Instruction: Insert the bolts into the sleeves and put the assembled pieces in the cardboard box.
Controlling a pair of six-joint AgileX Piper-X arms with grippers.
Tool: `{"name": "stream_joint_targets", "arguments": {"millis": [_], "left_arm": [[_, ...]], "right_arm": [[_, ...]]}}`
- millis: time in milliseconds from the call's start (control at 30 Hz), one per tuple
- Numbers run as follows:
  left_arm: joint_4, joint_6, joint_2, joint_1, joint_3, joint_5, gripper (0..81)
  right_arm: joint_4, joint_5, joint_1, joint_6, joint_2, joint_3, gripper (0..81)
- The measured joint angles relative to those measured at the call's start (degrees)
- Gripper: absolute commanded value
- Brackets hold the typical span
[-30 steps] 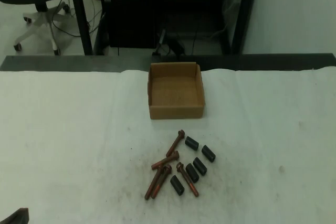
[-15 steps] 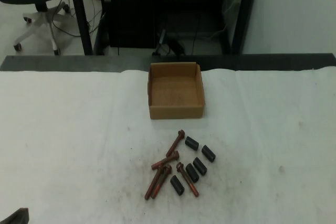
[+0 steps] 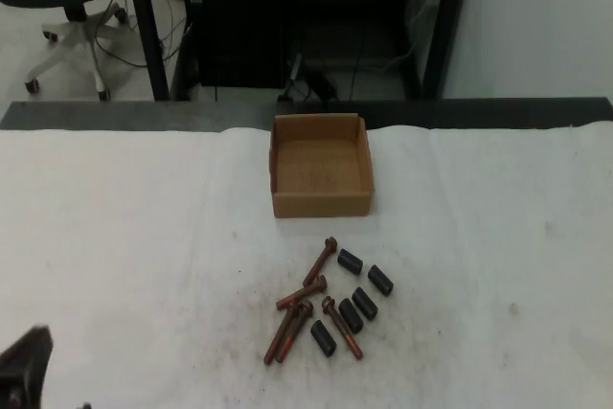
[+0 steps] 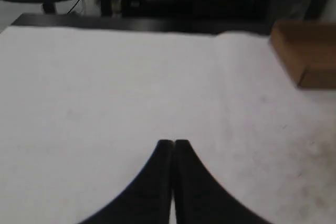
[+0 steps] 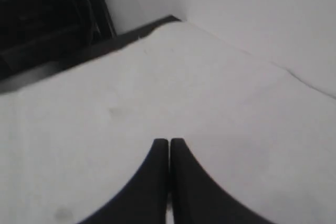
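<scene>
Copper-coloured bolts and black sleeves lie jumbled on the desk, near the cardboard box. Left gripper and right gripper are both pinched together, empty. You should open one and take an outlying bolt by its shank.

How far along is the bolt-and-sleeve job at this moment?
Done: nothing. The cardboard box is empty. In hand: nothing; both arms' jaws are shut and empty above the cloth. To do: everything. Five bolts and five sleeves lie loose, none joined, on the near side of the box.
</scene>
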Motion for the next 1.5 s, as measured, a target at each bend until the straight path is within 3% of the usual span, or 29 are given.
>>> {"name": "stream_joint_targets", "arguments": {"millis": [133,167,233,267,367,500,667,833,967,1200,1333,1500], "left_arm": [[-6.9,-9.6,0.0,0.0,0.0,6.9,0.2],[-9.1,-11.1,0.0,0.0,0.0,9.4,0.2],[-11.1,-12.4,0.0,0.0,0.0,11.8,0.2],[-12.7,-13.3,0.0,0.0,0.0,14.3,0.2],[-14.0,-14.1,0.7,0.0,0.0,18.0,0.2],[-12.9,-14.7,8.6,0.0,-0.7,23.1,0.2],[-12.2,-10.9,27.8,0.0,-7.9,29.2,0.2],[-10.3,-8.3,47.5,0.0,-19.8,34.1,0.2],[-0.1,-8.0,68.0,0.0,-36.4,38.5,0.2],[7.5,-12.2,89.4,0.0,-54.6,55.6,0.1],[7.6,-20.4,94.1,0.0,-57.0,58.8,0.1],[8.0,-22.4,94.6,0.0,-57.0,59.1,0.1]], "right_arm": [[-5.4,-11.9,0.0,9.4,0.0,0.0,0.8],[-7.5,-18.0,0.0,9.3,0.0,0.0,0.8],[-8.4,-21.1,0.0,8.2,0.0,0.0,0.8],[-9.3,-26.0,0.0,5.5,0.2,0.0,0.8],[-8.8,-28.6,0.0,2.3,2.1,-0.5,0.8],[-6.4,-29.8,0.0,-2.6,9.0,-3.8,0.8],[-3.1,-30.0,0.0,-9.5,18.7,-10.2,0.8],[4.8,-28.3,0.0,-19.1,36.4,-23.8,0.8],[10.1,-22.5,0.2,-22.7,49.3,-34.8,0.8],[10.5,-19.6,0.3,-23.0,59.0,-42.3,0.8],[10.6,-19.6,0.3,-21.2,59.0,-42.4,0.8],[12.0,-19.6,0.3,-12.8,59.0,-42.4,0.8]]}}
